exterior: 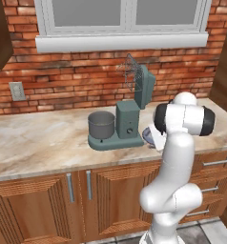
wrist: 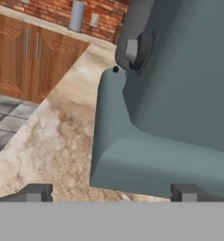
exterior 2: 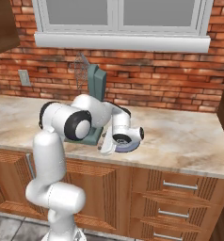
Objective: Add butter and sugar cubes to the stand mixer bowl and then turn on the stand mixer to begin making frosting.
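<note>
The teal-green stand mixer (exterior: pixel 128 119) stands on the counter with its head tilted up and the wire whisk (exterior: pixel 131 71) raised. The dark grey stand mixer bowl (exterior: pixel 101 125) sits on the mixer's base, left of the column. My gripper (wrist: pixel 111 193) is open and empty, low over the counter, just right of the mixer and pointing at its column and base (wrist: pixel 132 164). A small knob (wrist: pixel 138 49) shows on the column. In the right base view the gripper (exterior 2: pixel 103 137) is beside the mixer base (exterior 2: pixel 92 137). Butter and sugar cubes are hidden.
A flat blue-grey plate (exterior: pixel 148 135) lies on the counter right of the mixer, largely covered by my arm; its rim (exterior 2: pixel 129 148) shows under the wrist. The brick wall and window sill (exterior: pixel 120 44) rise behind. A wall outlet (exterior: pixel 17 90) is far left.
</note>
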Tool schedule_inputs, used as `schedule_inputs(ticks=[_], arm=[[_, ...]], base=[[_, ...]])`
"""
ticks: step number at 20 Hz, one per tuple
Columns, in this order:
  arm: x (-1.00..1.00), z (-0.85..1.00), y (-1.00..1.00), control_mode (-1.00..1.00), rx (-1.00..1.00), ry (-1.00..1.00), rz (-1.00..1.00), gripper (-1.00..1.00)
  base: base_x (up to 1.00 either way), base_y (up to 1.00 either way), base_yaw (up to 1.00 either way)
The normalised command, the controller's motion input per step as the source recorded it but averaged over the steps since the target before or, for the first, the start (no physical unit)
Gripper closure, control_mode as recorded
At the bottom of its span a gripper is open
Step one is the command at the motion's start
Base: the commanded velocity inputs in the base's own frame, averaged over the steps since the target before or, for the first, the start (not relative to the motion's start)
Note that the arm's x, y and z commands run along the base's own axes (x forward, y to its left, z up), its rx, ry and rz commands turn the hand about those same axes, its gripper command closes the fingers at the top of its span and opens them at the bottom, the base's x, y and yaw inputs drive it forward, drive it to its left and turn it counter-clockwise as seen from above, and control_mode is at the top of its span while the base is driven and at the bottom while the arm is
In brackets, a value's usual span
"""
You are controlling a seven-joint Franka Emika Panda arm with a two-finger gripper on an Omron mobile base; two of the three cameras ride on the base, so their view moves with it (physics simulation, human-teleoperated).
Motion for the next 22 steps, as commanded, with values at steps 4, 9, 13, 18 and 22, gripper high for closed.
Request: schedule_inputs(ticks=[4,9,13,18,22], arm=[[0.33,-0.13,0.07,-1.00,0.01,0.00,0.00,-1.00],[0.19,-0.21,0.00,-1.00,0.00,0.00,0.00,-1.00],[0.15,-0.32,0.00,-1.00,0.00,0.01,0.00,-1.00],[0.19,-0.34,0.00,-1.00,0.00,0.01,0.00,-1.00],[0.11,-0.34,0.00,-1.00,0.00,0.01,0.00,-1.00]], base=[[0.00,0.00,0.00],[0.00,0.00,0.00],[0.00,0.00,0.00],[0.00,0.00,0.00],[0.00,0.00,0.00]])
